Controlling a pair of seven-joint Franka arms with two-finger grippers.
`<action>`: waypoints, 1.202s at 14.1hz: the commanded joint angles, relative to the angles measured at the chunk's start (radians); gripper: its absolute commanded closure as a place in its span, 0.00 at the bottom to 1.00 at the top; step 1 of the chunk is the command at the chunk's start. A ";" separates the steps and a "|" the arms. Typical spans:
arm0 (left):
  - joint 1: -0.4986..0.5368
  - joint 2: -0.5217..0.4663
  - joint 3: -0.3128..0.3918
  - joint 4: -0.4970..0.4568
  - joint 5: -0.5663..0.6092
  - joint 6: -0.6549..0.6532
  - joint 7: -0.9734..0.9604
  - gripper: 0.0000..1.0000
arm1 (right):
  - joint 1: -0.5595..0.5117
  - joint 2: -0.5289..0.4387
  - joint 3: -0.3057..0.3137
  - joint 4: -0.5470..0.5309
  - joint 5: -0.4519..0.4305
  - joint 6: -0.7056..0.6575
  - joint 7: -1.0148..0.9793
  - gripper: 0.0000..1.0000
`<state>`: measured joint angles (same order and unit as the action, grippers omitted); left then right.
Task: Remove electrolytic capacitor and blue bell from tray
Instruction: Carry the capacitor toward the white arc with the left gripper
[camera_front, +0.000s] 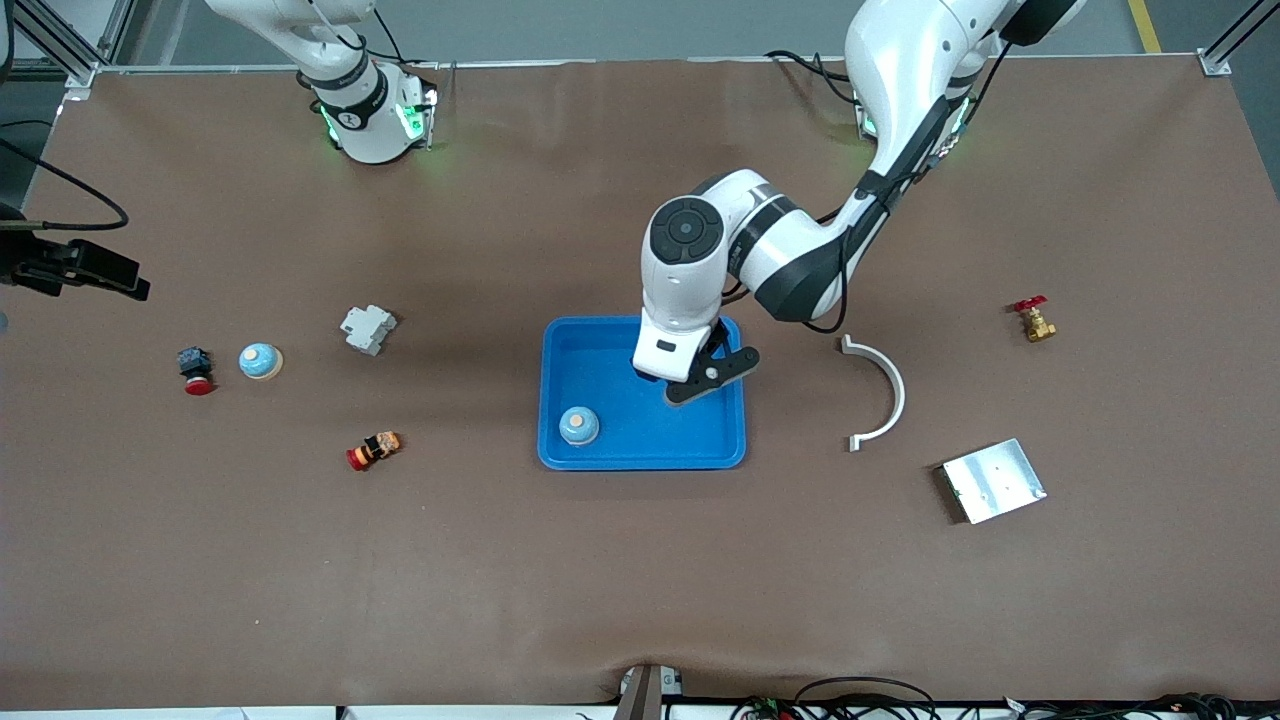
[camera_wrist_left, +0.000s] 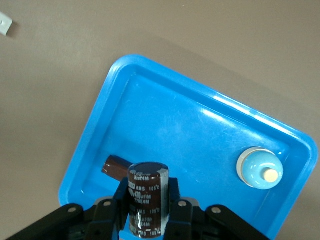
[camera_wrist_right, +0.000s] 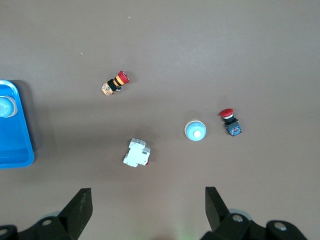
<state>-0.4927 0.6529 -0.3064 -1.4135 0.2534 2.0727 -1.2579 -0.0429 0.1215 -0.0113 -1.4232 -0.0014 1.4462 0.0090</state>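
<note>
My left gripper (camera_wrist_left: 147, 190) is shut on a dark brown capacitor (camera_wrist_left: 146, 200) and holds it upright over the blue tray (camera_wrist_left: 200, 125). In the front view this gripper (camera_front: 703, 383) hangs over the tray (camera_front: 600, 365) at the end toward the left arm. A blue bell (camera_front: 579, 425) sits in the tray's near corner toward the right arm's end. A second blue bell (camera_front: 261, 361) rests on the table toward the right arm's end. My right gripper (camera_wrist_right: 148, 192) is open, high over the table above this bell (camera_wrist_right: 195, 131), with nothing between its fingers.
Near the second bell are a white breaker (camera_front: 368, 328), a red push-button (camera_front: 196, 369) and a red-yellow button (camera_front: 374, 450). Toward the left arm's end lie a white curved bracket (camera_front: 880, 395), a metal plate (camera_front: 993, 480) and a brass valve (camera_front: 1033, 320).
</note>
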 joint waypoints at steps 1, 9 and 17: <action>0.003 -0.027 0.006 -0.013 0.015 -0.022 0.084 1.00 | 0.011 0.009 0.005 0.021 -0.022 0.011 -0.003 0.00; 0.088 -0.126 -0.003 -0.051 0.010 -0.108 0.306 1.00 | 0.020 0.009 0.002 0.017 -0.008 0.006 0.012 0.00; 0.252 -0.303 -0.029 -0.347 0.000 0.027 0.585 1.00 | 0.047 0.009 0.008 0.017 0.017 0.020 0.020 0.00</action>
<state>-0.3091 0.4611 -0.3148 -1.6134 0.2540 2.0347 -0.7568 -0.0139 0.1223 -0.0067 -1.4232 0.0042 1.4638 0.0102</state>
